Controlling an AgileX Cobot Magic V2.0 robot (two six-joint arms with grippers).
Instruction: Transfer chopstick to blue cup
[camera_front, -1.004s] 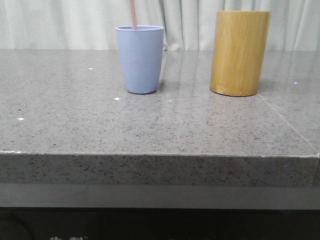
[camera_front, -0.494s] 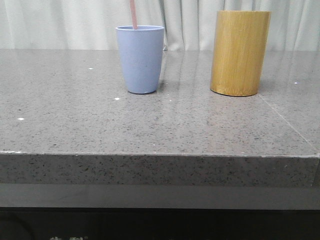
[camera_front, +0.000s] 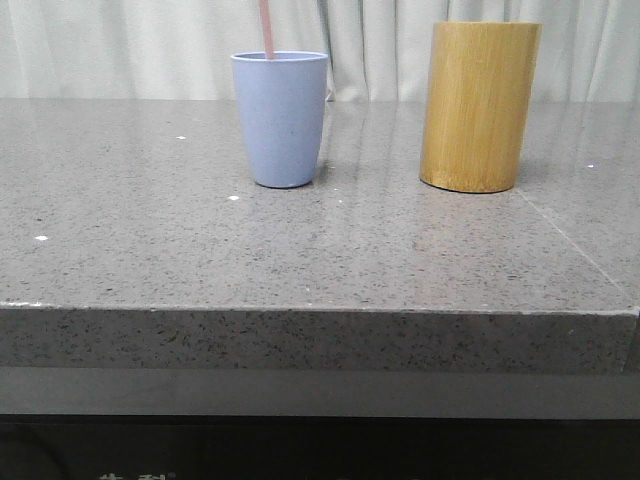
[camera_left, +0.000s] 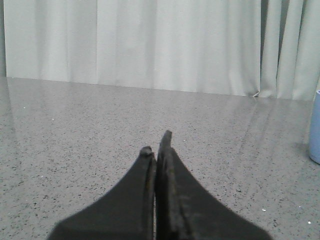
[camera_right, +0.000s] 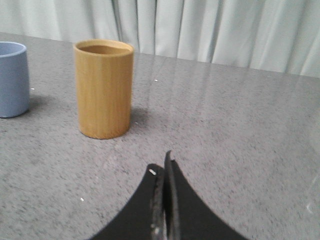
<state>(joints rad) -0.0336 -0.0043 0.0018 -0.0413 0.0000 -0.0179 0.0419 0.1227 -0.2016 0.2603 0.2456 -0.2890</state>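
Observation:
The blue cup stands upright on the grey stone table, left of centre in the front view. A pale pink chopstick sticks up out of it, running past the top of the picture. The cup's edge also shows in the left wrist view and the right wrist view. My left gripper is shut and holds nothing, low over bare table well away from the cup. My right gripper is shut and holds nothing as well, some way from the bamboo holder. Neither gripper appears in the front view.
A tall yellow-brown bamboo cylinder stands to the right of the blue cup, also seen as the holder in the right wrist view. The table's front edge runs across the front view. A pale curtain hangs behind the table.

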